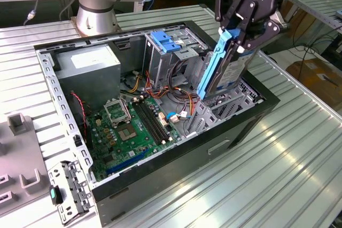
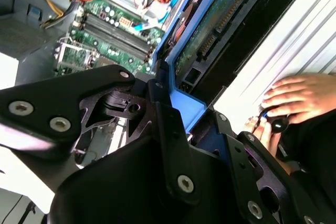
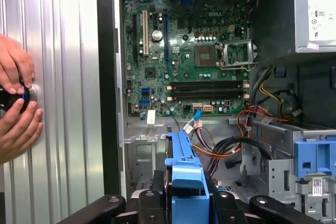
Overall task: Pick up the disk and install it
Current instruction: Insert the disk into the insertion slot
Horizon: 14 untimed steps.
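The disk (image 1: 228, 73) is a silver hard drive with blue side rails, held on edge and tilted over the right end of the open computer case (image 1: 176, 158). My black gripper (image 1: 241, 34) is shut on its upper part, one finger on each side. Its lower end reaches down to the metal bay by the case's right wall. In the second wrist view the disk (image 2: 210, 30) shows its green circuit side and connector, with a blue rail running into the gripper (image 2: 168, 124). In the first wrist view the blue rail of the disk (image 3: 184, 166) stands between the fingers (image 3: 147, 203).
Inside the case are a green motherboard (image 1: 133, 126), a grey power-supply box (image 1: 88, 62), a metal cage with a blue latch (image 1: 165, 41) and bundled cables (image 1: 176, 97). A person's hands (image 3: 16, 103) rest on the ribbed table beside the case. A loose metal bracket (image 1: 69, 190) lies at the exterior view's left.
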Available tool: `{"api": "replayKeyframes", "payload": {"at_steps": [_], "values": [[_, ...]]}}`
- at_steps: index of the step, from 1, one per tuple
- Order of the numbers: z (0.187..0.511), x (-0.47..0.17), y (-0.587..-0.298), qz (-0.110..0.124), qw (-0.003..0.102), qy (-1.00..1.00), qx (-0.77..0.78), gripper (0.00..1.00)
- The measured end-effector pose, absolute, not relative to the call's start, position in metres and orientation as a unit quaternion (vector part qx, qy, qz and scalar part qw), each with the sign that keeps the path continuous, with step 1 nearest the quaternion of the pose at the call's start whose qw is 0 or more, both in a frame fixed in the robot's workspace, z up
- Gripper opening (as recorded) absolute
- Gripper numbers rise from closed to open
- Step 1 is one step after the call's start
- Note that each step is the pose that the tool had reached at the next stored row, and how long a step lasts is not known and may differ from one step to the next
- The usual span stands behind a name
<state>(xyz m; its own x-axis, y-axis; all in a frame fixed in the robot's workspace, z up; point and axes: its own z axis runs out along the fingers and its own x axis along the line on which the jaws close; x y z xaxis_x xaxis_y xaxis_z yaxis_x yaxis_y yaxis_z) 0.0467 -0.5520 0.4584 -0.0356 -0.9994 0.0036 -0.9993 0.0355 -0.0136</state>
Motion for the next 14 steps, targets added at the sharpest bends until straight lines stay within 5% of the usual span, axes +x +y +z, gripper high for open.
{"api": "replayKeyframes", "payload": {"at_steps": [14], "values": [[0.446, 0.056, -0.556, -0.008, 0.001, 0.714, -0.7, 0.37]]}}
